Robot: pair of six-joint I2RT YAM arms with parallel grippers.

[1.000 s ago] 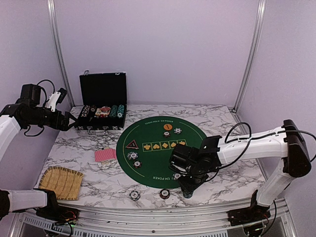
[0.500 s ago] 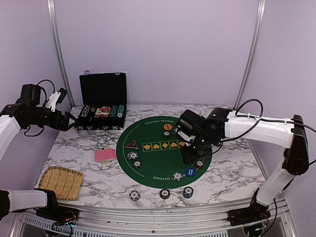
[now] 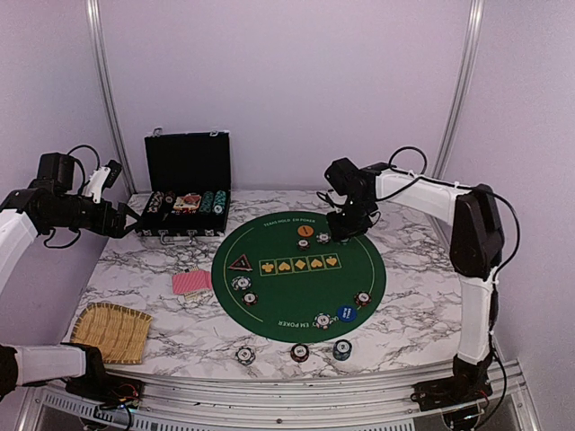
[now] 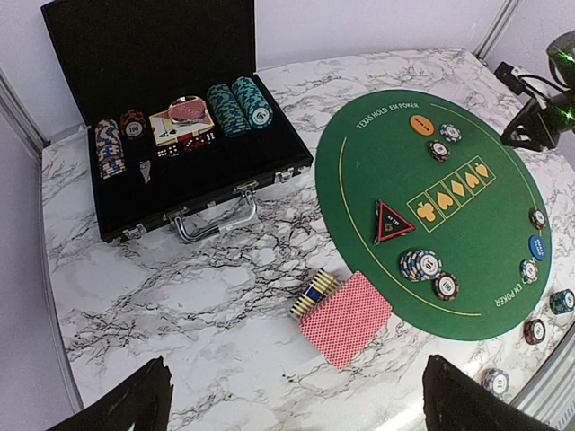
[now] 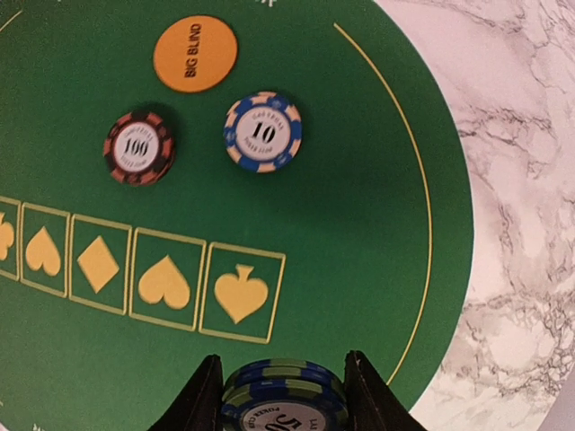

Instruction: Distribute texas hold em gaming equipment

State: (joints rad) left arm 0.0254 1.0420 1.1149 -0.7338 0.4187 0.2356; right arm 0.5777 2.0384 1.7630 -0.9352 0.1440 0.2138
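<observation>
The right gripper [image 5: 281, 368] pinches a short stack of chips [image 5: 283, 400] between its two fingers, above the far right part of the green felt [image 5: 359, 206]. Just beyond the stack lie printed suit boxes, then a blue-and-white chip [image 5: 262, 131], a red-and-black chip [image 5: 137, 146] and the orange button [image 5: 195, 53], all apart from each other. The left gripper [image 3: 128, 222] hangs spread wide with nothing in it near the black case [image 4: 180, 135]; red-backed cards [image 4: 346, 319] lie on the table [image 4: 135, 296] beside the felt.
</observation>
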